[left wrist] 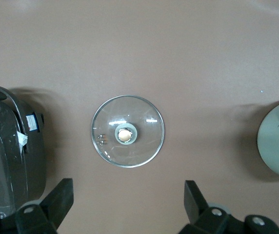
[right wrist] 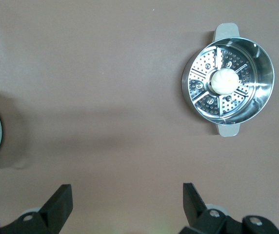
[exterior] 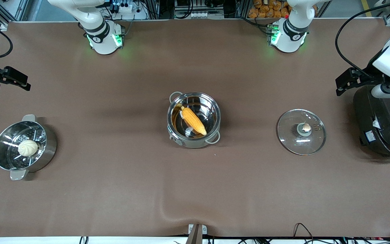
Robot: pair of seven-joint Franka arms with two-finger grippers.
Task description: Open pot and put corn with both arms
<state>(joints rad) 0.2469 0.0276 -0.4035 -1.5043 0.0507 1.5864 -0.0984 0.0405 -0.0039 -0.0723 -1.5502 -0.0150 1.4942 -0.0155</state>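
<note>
The right hand (exterior: 14, 79) hangs in the air over the right arm's end of the worktop (exterior: 113, 189). Its fingers (right wrist: 56, 204) are wide apart and hold nothing. Near that same end sits a steel steamer pot (exterior: 47, 149) with a white bun (exterior: 28, 148) inside it.

In the middle of the worktop stands the shiny pot (exterior: 195, 140). It has no lid on. The corn (exterior: 193, 120) lies slanted inside the pot, touching its floor. The corn is well apart from both hands, about midway between them.

Next comes the glass lid (exterior: 313, 142). It lies flat on the worktop with its knob up, between the pot and a big black rice cooker (exterior: 381, 128) at the left arm's end. The left hand (exterior: 347, 79) hangs over that end, just beside the cooker. Its fingers (left wrist: 59, 200) are wide apart too, and they hold nothing. The lid is not touching this hand.
</note>
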